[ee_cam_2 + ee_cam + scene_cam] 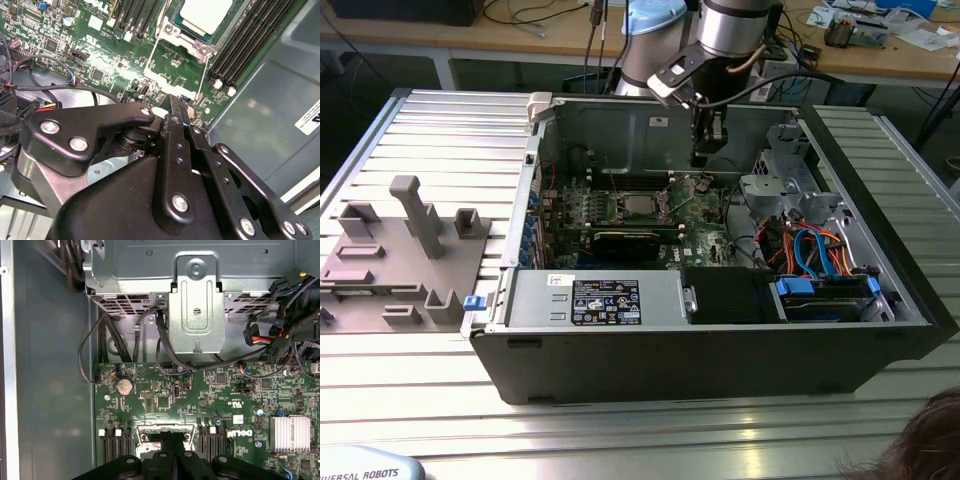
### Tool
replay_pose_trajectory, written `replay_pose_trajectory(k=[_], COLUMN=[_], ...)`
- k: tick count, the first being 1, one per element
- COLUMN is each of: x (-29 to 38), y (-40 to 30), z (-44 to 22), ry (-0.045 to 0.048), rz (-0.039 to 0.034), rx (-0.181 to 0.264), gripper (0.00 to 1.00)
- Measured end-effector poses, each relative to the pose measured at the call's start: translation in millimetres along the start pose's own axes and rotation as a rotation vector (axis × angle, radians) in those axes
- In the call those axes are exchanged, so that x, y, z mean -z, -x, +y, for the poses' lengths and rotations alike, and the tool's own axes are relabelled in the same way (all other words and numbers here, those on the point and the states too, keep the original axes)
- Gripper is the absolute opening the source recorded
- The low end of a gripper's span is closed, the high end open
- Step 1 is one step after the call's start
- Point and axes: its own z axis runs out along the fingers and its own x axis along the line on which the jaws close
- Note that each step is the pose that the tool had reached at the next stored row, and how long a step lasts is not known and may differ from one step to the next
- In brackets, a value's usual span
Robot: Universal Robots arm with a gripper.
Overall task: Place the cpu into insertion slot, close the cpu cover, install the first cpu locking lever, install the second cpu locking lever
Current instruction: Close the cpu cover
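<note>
1. My claw (177, 105) is clenched, fingers pressed flat together; it hangs low over the green motherboard (200, 395) (inside the open computer case (880, 330));
2. the cpu (205, 15) lies flat on that board, shiny top up, the cpu cover (187, 41) swung open beside it; it's near my fingertips.
</note>
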Motion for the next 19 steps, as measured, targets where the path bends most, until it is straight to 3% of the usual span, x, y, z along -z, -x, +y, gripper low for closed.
replay_pose_trajectory(k=[19], x=[-1.9], y=[-0.1], z=[7.0], ry=[0.0], rz=[0.0], rx=[0.0], gripper=[0.11])
